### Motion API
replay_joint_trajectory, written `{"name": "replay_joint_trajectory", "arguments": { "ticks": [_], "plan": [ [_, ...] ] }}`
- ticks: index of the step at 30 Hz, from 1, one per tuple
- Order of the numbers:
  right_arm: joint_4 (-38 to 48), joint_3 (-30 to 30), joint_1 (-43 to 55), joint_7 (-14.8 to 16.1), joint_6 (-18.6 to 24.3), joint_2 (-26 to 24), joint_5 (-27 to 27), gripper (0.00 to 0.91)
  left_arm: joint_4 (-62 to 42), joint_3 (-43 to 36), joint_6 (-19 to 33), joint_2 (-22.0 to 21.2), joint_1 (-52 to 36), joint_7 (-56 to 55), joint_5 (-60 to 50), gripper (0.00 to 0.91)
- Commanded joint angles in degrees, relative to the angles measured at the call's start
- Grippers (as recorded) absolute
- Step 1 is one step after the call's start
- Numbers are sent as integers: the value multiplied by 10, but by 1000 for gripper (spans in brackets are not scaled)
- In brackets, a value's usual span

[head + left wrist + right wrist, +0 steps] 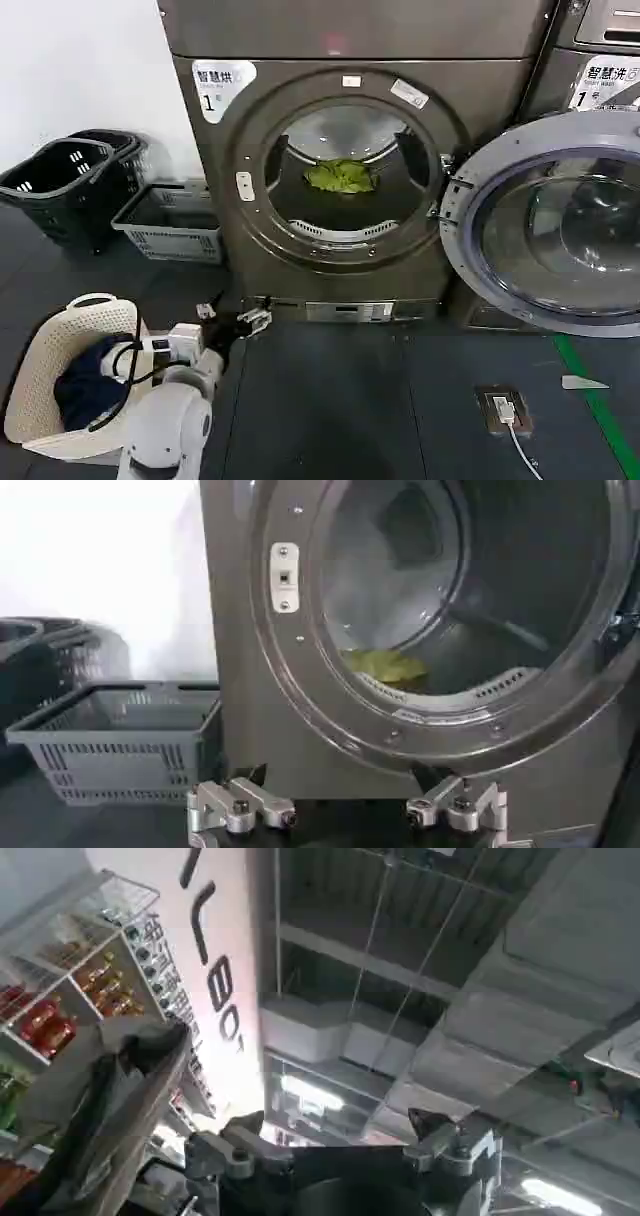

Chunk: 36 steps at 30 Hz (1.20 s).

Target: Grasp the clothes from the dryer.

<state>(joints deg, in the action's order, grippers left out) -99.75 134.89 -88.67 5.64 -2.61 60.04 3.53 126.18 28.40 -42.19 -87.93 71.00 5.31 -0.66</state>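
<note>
Low before the dryer [330, 160], at floor level: my left tool [232, 322], fingers spread apart, nothing between them, touching nothing; from its wrist view the left tool [345, 810] shows the two fingertips wide, aimed up at the lower rim of the porthole; I judge it staged here to line up with the opening before reaching in.

Inside the drum, toward the back and resting on the drum floor: the clothes [342, 176], one crumpled green bundle; seen also from the left wrist as the clothes [385, 666] just behind the door lip; well apart from the left tool; grasp not yet made.

Door [555, 225]: swung fully open to the robot's right, clear of the opening, so the approach is unobstructed.

Beside my left arm, on the floor: white laundry basket [55, 350], holding dark fabric; probably the place for retrieved items.

Against the wall, left of the dryer: grey crate [165, 225] and stacked black baskets [70, 175]; not in use.

Right tool [340, 1158]: parked, pointed toward the ceiling, fingers apart and empty; idle.
</note>
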Motion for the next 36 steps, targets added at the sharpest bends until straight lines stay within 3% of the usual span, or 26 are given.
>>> {"name": "replay_joint_trajectory", "arguments": {
  "ticks": [1, 3, 9, 36],
  "plan": [
    [-1, -2, 1, -9, 3, -1, 5, 907, 0, -1, -28, 0, 0, 3, -1, 907],
    [9, -7, 0, -6, 28, -2, 33, 907, 2, 0, -28, -1, 1, 3, 0, 907],
    [18, -8, -4, 7, 38, 2, 30, 907, 2, 0, -28, -1, 4, 2, -1, 907],
    [12, -11, -11, 1, 26, -1, 39, 907, 7, 1, -28, 0, 16, 5, 2, 907]
  ]
}}
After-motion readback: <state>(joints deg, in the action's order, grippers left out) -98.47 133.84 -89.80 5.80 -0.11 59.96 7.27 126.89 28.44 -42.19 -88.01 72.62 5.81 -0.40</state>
